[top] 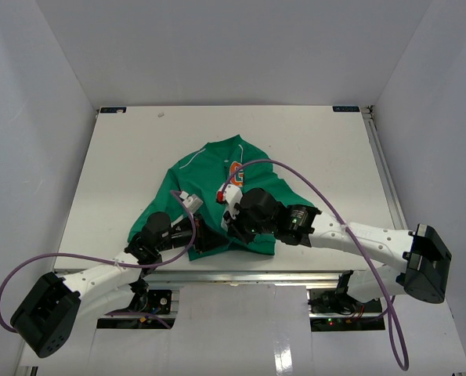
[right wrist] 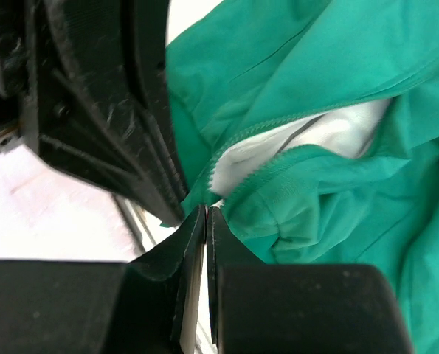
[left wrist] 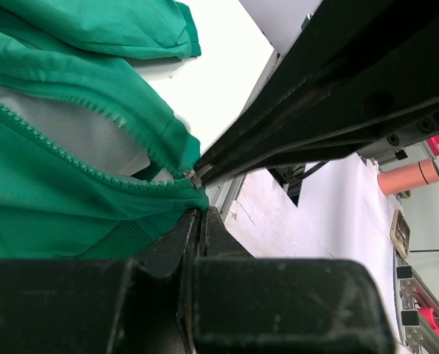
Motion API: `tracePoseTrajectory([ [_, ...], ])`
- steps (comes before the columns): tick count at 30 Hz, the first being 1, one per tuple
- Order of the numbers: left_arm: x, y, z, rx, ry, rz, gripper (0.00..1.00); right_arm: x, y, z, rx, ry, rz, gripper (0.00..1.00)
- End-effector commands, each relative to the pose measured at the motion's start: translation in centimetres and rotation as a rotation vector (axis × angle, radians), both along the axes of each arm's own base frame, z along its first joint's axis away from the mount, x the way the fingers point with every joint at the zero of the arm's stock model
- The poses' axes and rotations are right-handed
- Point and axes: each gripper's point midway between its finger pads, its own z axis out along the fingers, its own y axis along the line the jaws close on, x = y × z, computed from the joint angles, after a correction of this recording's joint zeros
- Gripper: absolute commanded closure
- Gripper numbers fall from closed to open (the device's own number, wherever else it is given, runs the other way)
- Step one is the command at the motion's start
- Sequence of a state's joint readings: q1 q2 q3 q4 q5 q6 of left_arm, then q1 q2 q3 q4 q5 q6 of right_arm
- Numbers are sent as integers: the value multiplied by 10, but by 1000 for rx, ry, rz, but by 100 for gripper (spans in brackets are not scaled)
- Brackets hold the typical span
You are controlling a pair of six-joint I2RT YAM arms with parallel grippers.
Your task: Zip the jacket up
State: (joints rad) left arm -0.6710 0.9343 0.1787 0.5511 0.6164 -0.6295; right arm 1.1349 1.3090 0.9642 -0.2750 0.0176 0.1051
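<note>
Arm elbows: left arm elbow (top: 45, 313) at 7 o'clock and right arm elbow (top: 424, 262) at 4 o'clock in the top view, both black blocks.
Walls: white walls (top: 29, 117) close the cell on three sides.
Table: white table (top: 123, 172), metal rail along its 3 o'clock edge.
Jacket: green jacket (top: 193, 172) at mid-table, collar to 12 o'clock, hem at the 6 o'clock edge; pale lining shows between the front edges.
Obstruction: both wrists lie over the hem in the top view, hiding it; the purple cable (top: 295, 172) arcs above the chest.
Left gripper (top: 205, 235): closed, pinching the hem corner at the foot of the zipper (left wrist: 57, 155).
Right gripper (right wrist: 197, 210): fingers pressed together, a thin tip of green fabric at the zipper foot seemingly caught between them.
Zipper: unjoined, teeth spread apart.
Off-table: orange cylinder (left wrist: 407, 177) at 3 o'clock in the left wrist view.
</note>
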Motion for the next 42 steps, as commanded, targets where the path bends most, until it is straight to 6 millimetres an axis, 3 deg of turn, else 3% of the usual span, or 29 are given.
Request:
tracePoseTrajectory([
  [1, -2, -5, 24, -57, -56, -34, 100, 31, 7, 32, 97, -126, -115, 92],
  [14, -6, -6, 24, -62, -58, -59, 100, 35, 18, 59, 303, -225, -101, 92],
  [18, -3, -6, 24, -56, -51, -42, 100, 35, 18, 58, 309, -221, -110, 92],
  [20, 4, -5, 22, -30, -24, -1, 93, 33, 16, 55, 315, -202, -120, 92],
  [23, 13, -2, 29, -40, -23, 58, 52, 28, 10, 54, 365, -173, -146, 92],
  [26, 12, -1, 38, -79, -14, 72, 33, 29, 3, 58, 416, -163, -195, 92],
  [33, 8, -5, 40, -104, 37, 46, 32, 27, 0, 71, 526, -151, -230, 92],
  [42, 13, -7, 33, -116, 49, 60, 32, 20, 2, 63, 561, -122, -224, 92],
])
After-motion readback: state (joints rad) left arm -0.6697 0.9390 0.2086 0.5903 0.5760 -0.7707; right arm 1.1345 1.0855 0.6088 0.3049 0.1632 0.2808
